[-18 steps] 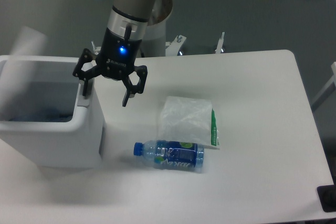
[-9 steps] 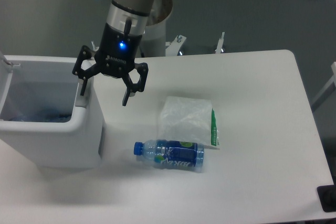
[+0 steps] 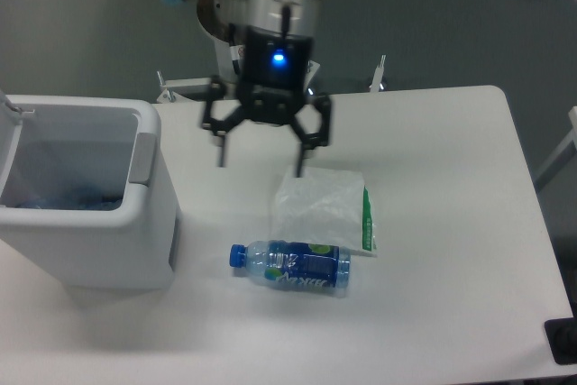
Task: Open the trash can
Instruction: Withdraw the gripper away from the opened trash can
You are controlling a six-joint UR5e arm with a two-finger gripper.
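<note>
The trash can (image 3: 108,241) is a large boxy white bin at the left of the table. It stands open: the inside shows, with something blue at the bottom. Only an edge of its lid (image 3: 9,114) shows at the far left, swung back. A grey strip (image 3: 144,158) runs along its right rim. My gripper (image 3: 261,158) is open and empty, fingers pointing down, hanging high over the table to the right of the bin.
A clear plastic bag (image 3: 323,209) with a green-edged packet lies mid-table. A plastic bottle (image 3: 290,267) with a blue cap and label lies on its side in front of it. The table's right edge (image 3: 532,223) is near.
The lid has swung fully back, out to the left. My gripper has left the bin's right rim and moved right, over the table near the bag, still open.
</note>
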